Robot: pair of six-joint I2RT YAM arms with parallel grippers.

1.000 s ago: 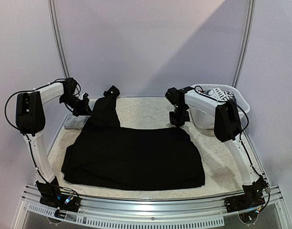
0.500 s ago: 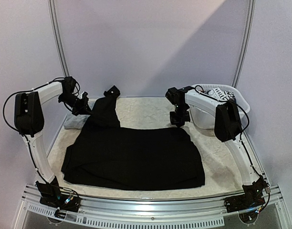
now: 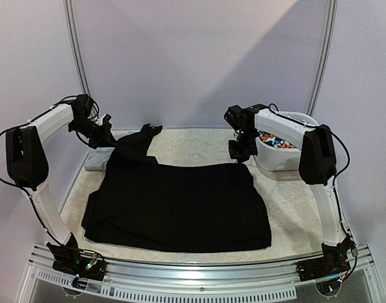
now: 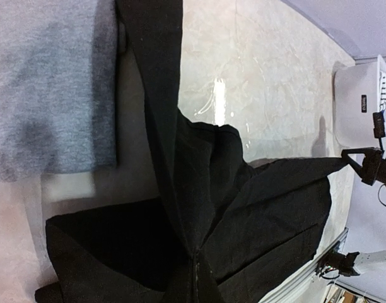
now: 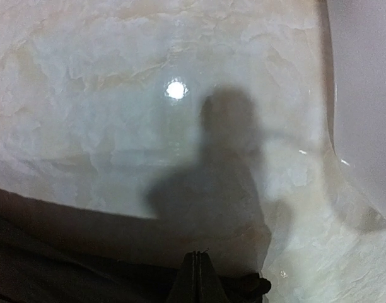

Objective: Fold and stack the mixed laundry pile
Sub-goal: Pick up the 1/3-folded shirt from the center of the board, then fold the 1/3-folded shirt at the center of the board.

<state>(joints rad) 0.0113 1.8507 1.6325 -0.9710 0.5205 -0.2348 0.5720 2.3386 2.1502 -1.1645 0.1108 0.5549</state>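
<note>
The large black long-sleeved garment [image 3: 177,205] lies spread flat over the middle of the table. My left gripper [image 3: 108,137] is shut on its far-left sleeve [image 3: 137,140] and holds it stretched above the table; in the left wrist view black cloth [image 4: 243,208] bunches into the shut gripper [image 4: 196,268]. My right gripper [image 3: 239,155] is at the garment's far right corner; in its wrist view this gripper [image 5: 196,255] is shut, with the black hem [image 5: 67,252] gathered at the tips. A light grey top [image 3: 95,161] [image 4: 48,88] lies folded at the far left. The printed piece [image 3: 276,140] sits in the basket.
A white plastic laundry basket [image 3: 274,159] [image 4: 360,104] stands at the far right of the table, close behind the right arm. A pale marbled table surface [image 5: 117,95] shows beyond the garment's far edge. A wall and two metal posts close the back.
The left arm has swung back and to the left, drawing the sleeve higher and tauter. The right arm has risen a little, and the garment's far right corner followed.
</note>
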